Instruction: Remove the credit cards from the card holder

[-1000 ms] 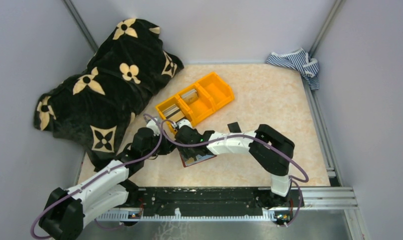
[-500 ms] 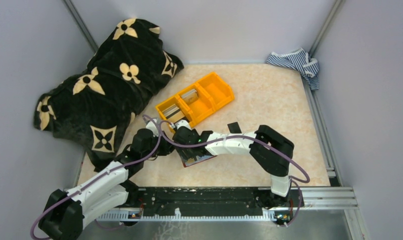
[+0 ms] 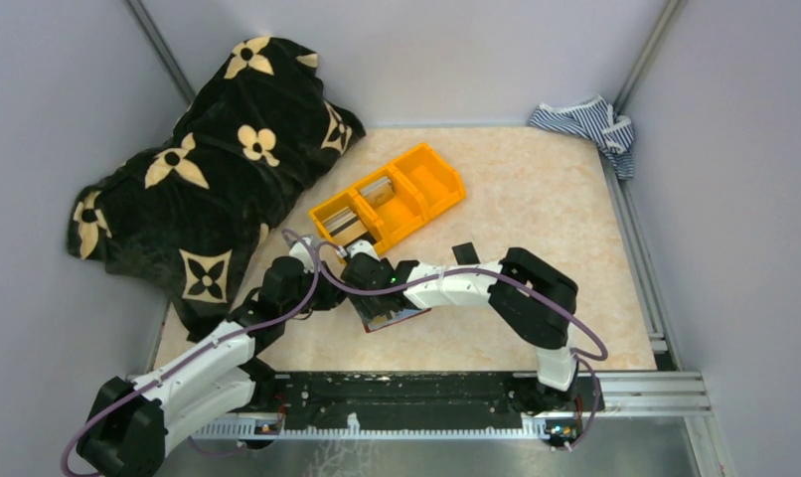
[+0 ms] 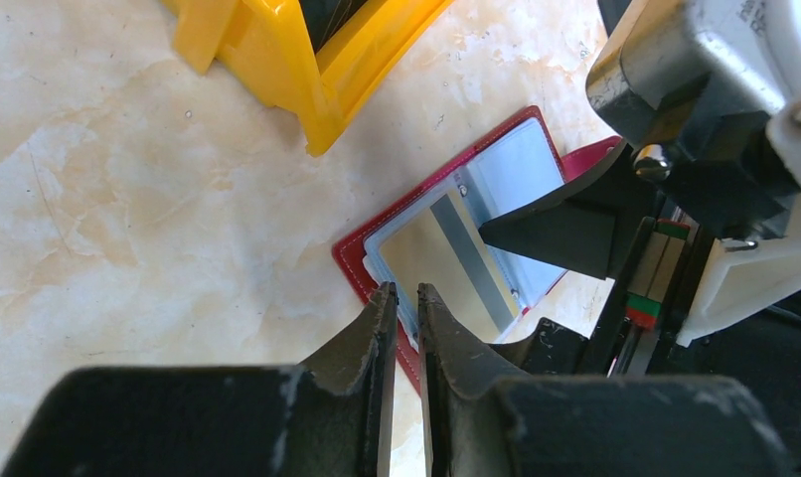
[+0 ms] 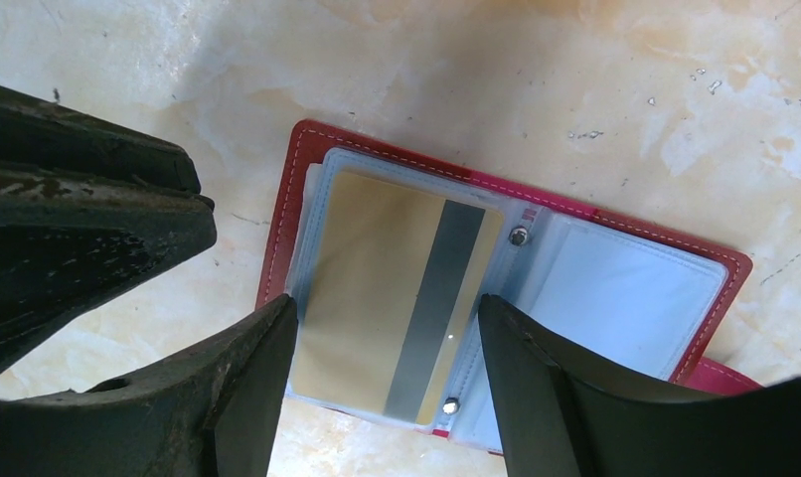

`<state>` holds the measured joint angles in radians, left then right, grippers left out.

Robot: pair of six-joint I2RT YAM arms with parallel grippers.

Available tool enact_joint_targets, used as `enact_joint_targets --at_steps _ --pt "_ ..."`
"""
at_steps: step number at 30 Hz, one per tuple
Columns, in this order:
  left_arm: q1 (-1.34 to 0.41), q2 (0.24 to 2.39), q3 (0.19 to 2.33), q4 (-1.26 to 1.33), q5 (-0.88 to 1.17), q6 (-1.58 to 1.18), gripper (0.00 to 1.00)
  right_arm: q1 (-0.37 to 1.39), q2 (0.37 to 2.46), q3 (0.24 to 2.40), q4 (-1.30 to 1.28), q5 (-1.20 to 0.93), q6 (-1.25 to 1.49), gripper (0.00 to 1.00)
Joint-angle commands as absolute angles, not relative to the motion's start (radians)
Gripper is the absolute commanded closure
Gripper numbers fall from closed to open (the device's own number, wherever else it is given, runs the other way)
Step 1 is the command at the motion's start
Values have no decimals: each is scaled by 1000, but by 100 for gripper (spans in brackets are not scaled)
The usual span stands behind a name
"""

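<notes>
Top view: the wallet [image 3: 395,318] lies open on the table [image 3: 536,199], lower middle of the frame, right where both arms meet. The right gripper [image 3: 365,272] is over it and the left gripper [image 3: 323,288] sits just to its left. Fingers are too small to read here.

Left wrist: the left gripper [image 4: 404,294] is pinched to a thin slit with nothing in it, tips at the wallet's [image 4: 355,260] near corner. The orange bin [image 4: 277,60] is at the upper left.

Right wrist: this is the one that matters. A beige card [image 5: 372,258] sits in the wallet's [image 5: 625,288] left pocket, long axis running top to bottom. The right gripper [image 5: 387,318] is spread wide, one finger along each long edge, holding nothing. I can't tell if it's touching.
</notes>
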<state>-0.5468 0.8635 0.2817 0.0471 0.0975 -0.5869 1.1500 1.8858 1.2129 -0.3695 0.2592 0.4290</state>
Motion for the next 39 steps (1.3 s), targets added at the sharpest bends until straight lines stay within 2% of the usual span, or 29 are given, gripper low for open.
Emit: enact_joint_targets --at_steps 1,14,20,25,28,30,31,33,36,39 --pt "-542 848 277 64 103 -580 81 1164 1890 1249 -367 263 426 33" --pt "-542 848 276 70 102 -581 81 1165 1860 1243 -352 277 455 52" --pt "-543 853 275 75 104 -579 81 1154 1834 1212 -313 243 476 71" --pt "-542 855 275 78 109 -579 81 1135 1801 1182 -278 197 488 78" --pt "-543 854 275 82 109 -580 82 1120 1790 1164 -257 170 496 87" --pt "-542 856 275 83 110 -578 82 1115 1790 1158 -255 166 498 98" --pt "-542 857 275 81 110 -578 82 1114 1790 1156 -255 165 500 98" --pt "-541 859 275 86 112 -578 82 1114 1787 1151 -257 167 501 93" --pt "-542 870 265 132 152 -577 82 1104 1756 1117 -229 153 503 71" --pt "-543 900 260 236 286 -606 82 1045 1690 1024 -140 58 515 59"
